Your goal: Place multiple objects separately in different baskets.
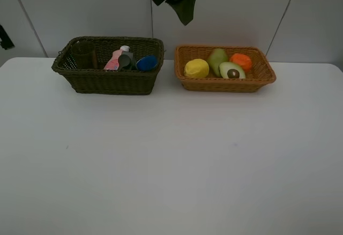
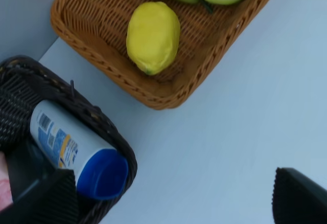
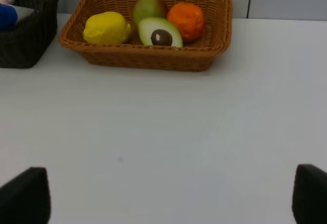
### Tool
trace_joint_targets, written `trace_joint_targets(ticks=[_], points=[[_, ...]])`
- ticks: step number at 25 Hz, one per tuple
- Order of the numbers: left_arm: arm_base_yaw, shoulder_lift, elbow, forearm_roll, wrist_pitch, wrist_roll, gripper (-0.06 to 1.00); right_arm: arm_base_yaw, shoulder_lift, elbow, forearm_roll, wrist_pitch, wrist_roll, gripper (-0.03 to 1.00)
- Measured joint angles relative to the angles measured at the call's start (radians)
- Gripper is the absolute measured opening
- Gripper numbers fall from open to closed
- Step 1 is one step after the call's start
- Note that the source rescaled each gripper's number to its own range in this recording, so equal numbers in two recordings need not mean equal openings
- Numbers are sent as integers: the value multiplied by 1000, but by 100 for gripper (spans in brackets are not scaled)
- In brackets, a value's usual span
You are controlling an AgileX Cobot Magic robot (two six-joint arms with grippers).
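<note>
Lemon (image 1: pixel 196 68), pear, avocado half, orange: in orange-tan basket (image 1: pixel 225 83), tabletop's (image 1: pixel 171 165) far edge. Bottles: dark basket (image 1: pixel 107 80). Both grippers spread wide, empty.

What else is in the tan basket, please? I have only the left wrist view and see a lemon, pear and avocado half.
Observer: An orange lies in the tan basket too, at its far right.
Operator: Thanks. What shares the dark basket with the blue-capped bottle?
Observer: A pink bottle, a pump bottle and, at the left end, a cup.
Operator: Is the right gripper holding anything?
Observer: No, it is open and empty above the bare table.
</note>
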Motion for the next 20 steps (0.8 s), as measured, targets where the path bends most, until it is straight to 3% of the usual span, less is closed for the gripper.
trace_joint_targets(ticks=[9,20], points=[[0,-304,436,155,-32,-71,100,0,0,0,0,0,0,100],[0,-795,984,178,-60,-74,100,0,0,0,0,0,0,100]])
